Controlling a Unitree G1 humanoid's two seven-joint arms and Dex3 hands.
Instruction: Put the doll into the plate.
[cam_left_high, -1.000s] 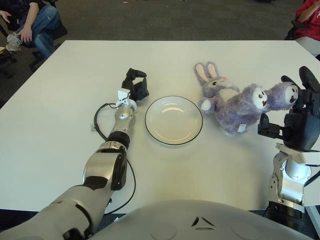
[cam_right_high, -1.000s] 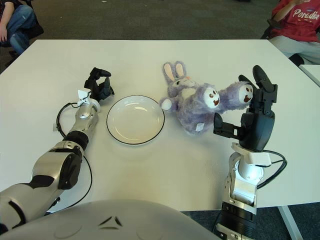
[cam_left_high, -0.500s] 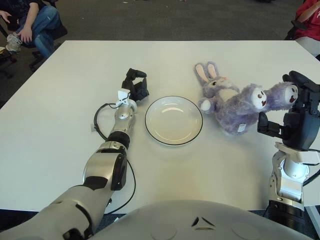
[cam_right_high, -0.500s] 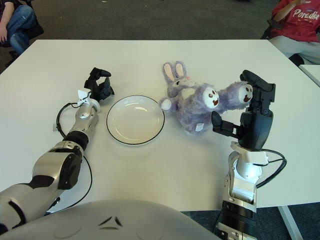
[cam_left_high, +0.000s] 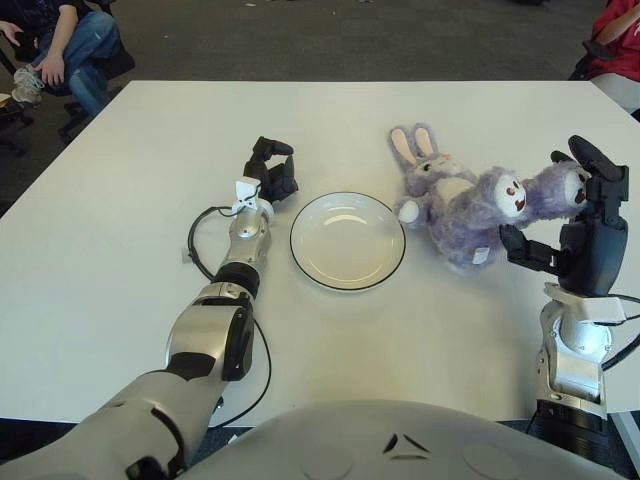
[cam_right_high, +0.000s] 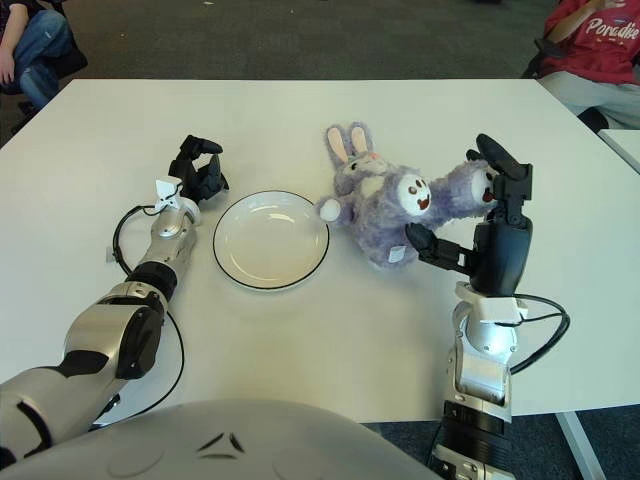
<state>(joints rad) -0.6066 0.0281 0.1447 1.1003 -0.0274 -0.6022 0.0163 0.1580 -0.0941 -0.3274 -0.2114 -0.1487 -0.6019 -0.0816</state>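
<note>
A purple plush bunny doll (cam_left_high: 462, 203) lies on the white table, just right of the white plate (cam_left_high: 300, 262) with a dark rim. The plate holds nothing. My right hand (cam_left_high: 545, 195) is at the doll's right end, open: its thumb (cam_left_high: 518, 243) reaches under the doll's near side and its fingers (cam_left_high: 592, 165) stand over the far right tip. I cannot tell if they press on it. My left hand (cam_left_high: 270, 165) rests on the table left of the plate, fingers curled, holding nothing.
A black cable (cam_left_high: 200, 240) loops on the table beside my left forearm. A seated person (cam_left_high: 60, 45) is at the far left corner and another (cam_right_high: 590, 45) at the far right. The table's right edge is close to my right arm.
My right hand has moved left and tilted toward the doll, its thumb sliding under the doll's near side. The doll's right end has shifted slightly left. The left hand has not moved.
</note>
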